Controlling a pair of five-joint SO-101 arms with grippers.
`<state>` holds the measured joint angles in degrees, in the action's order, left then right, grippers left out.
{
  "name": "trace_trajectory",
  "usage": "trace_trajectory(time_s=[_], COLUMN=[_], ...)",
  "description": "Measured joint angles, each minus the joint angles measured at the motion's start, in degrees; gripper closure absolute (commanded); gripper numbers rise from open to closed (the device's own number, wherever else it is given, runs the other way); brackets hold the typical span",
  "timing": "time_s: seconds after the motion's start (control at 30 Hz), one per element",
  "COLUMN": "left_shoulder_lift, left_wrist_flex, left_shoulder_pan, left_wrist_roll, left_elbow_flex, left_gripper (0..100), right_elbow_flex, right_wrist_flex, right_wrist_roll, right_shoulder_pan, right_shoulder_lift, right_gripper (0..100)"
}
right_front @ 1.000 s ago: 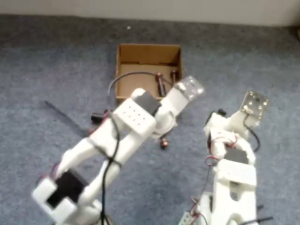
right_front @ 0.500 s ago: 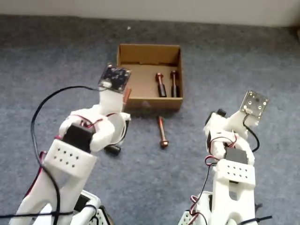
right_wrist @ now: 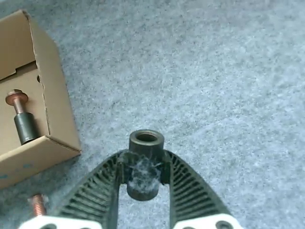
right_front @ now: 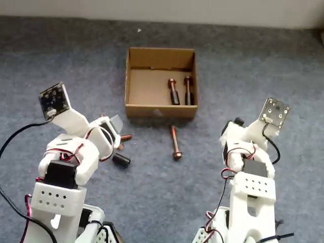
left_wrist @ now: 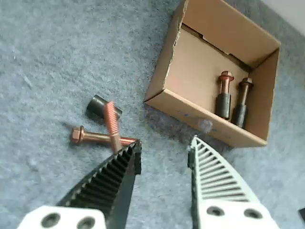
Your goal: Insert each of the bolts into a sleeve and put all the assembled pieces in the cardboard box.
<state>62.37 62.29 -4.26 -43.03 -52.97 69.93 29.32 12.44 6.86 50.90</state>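
Grey carpet (right_front: 273, 66) covers the whole floor, up to a pale wall (right_front: 202, 10) at the far edge. On it the cardboard box (right_front: 160, 112) stands far and central, with two assembled pieces (right_front: 173, 92) lying side by side near its right wall. One second ago the left arm stretched over this box; now it has pulled back to the near left, so I judge that a delivery is finished. The left gripper (left_wrist: 164, 149) hangs with its fingers wide and empty, close to two crossed bolts (left_wrist: 97, 137) and a loose sleeve (left_wrist: 103, 108). A single bolt (right_front: 174, 143) lies just in front of the box. The right gripper (right_wrist: 143, 160) has not moved and clamps a black sleeve (right_wrist: 146, 139); three bolts remain to assemble.
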Motion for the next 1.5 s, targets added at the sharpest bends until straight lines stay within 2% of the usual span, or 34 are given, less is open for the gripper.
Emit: trace_trajectory(time_s=[0.1,0.17,0.27,0.37,0.5,0.63,0.77,0.93,1.0,1.23,1.5], left_shoulder_lift=[0.3,0.4,0.7,0.7,0.6,0.6,0.6,-4.4,-9.7,-33.4,-56.7], left_wrist_flex=[-2.9,-3.3,-3.7,-3.8,-4.0,-4.0,-4.0,0.3,2.4,6.6,6.8], left_shoulder_pan=[0.0,0.1,0.9,4.0,7.7,7.4,3.3,-2.2,-3.9,-11.7,-12.5], left_wrist_roll=[-9.8,-12.0,-11.4,-4.7,13.5,35.6,49.3,53.6,53.9,61.5,63.7], left_elbow_flex=[-2.7,-3.1,-3.1,-3.1,-3.1,-3.1,-3.1,-1.1,2.1,14.6,25.2], left_gripper=[79,80,80,80,80,86,87,87,87,87,87], right_elbow_flex=[0.0,0.0,0.0,0.0,0.0,0.0,0.0,0.0,0.0,0.0,0.0], right_wrist_flex=[0.0,0.0,0.0,0.0,0.0,0.0,0.0,0.0,0.0,0.0,0.0], right_wrist_roll=[0.0,0.0,0.0,0.0,0.0,0.0,0.0,0.0,0.0,0.0,0.0], right_shoulder_pan=[0.0,-0.1,-0.3,-0.4,-0.4,-0.4,-0.4,-0.4,-0.4,-0.4,-0.4], right_shoulder_lift=[0.0,0.0,0.0,0.0,0.0,0.0,0.0,0.0,0.0,0.0,0.0], right_gripper=[99.4,99.4,99.4,99.4,99.4,99.4,99.4,99.4,99.4,99.4,99.4])
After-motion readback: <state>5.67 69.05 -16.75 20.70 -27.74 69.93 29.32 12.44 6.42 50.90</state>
